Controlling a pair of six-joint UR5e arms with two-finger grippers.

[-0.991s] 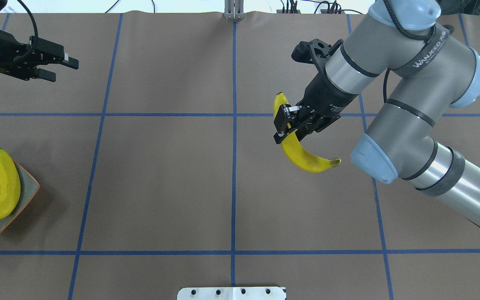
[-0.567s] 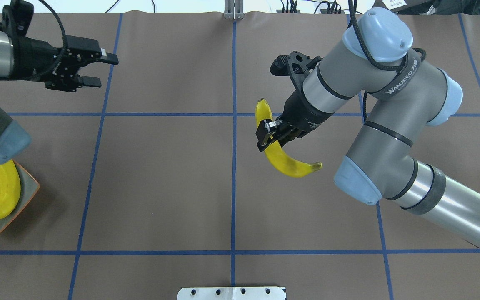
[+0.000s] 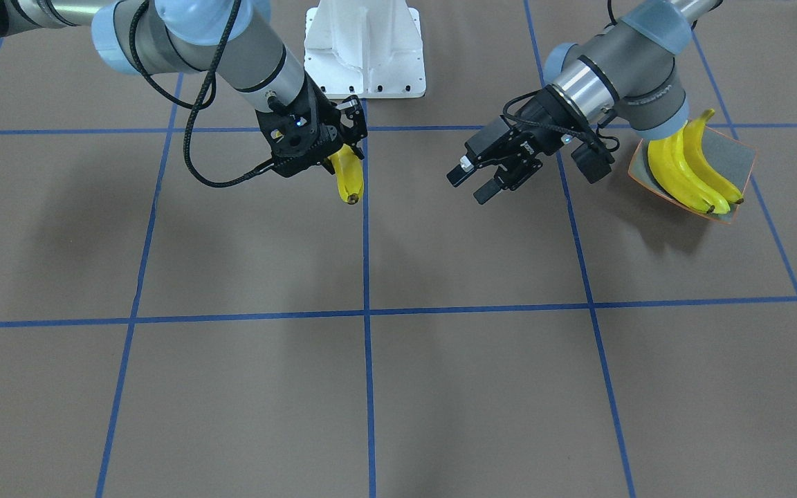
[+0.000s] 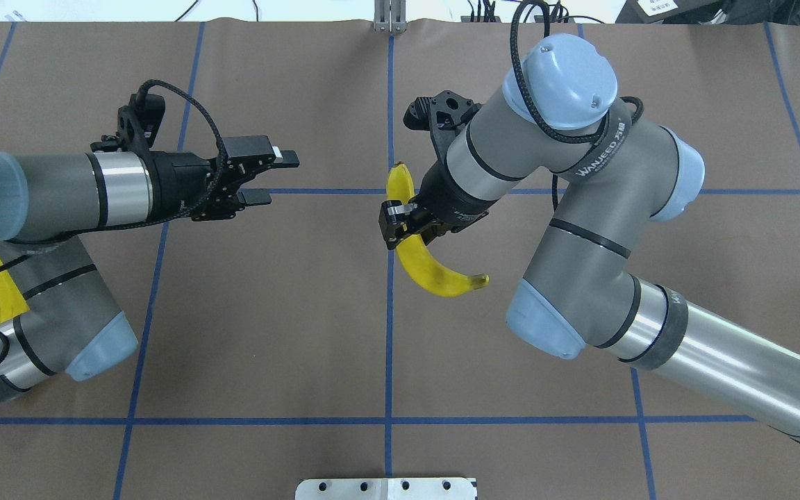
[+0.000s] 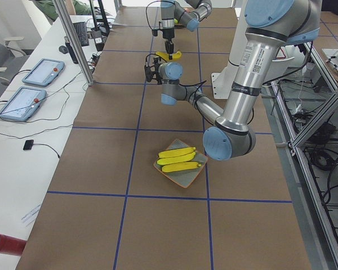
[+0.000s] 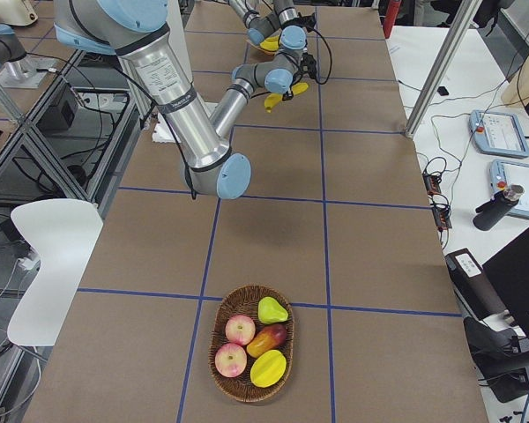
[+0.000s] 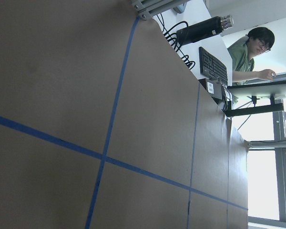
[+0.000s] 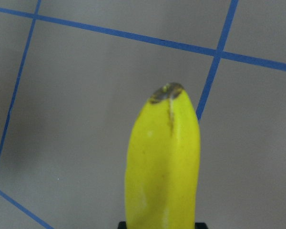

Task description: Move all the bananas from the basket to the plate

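My right gripper [image 4: 396,226] is shut on a yellow banana [image 4: 435,274] and holds it above the table near the centre line; it also shows in the front view [image 3: 340,149], with the banana [image 3: 349,178] hanging below it. The right wrist view shows that banana's dark tip [image 8: 166,91]. My left gripper [image 4: 278,178] is open and empty, pointing at the banana from the left, a gap between them. Three more bananas [image 3: 689,169] lie on the grey, orange-rimmed plate [image 3: 737,155]. In the overhead view my left arm hides most of the plate.
The wicker basket [image 6: 247,291] sits at the table's right end and holds apples, a pear and other fruit. Blue tape lines cross the brown table cover. A white base plate [image 3: 364,48] stands at the robot's side. A person sits beyond the far edge [image 7: 255,52].
My right arm has carried the banana leftward to the centre line. My left arm has swung from the far left corner toward the centre, its gripper still open.
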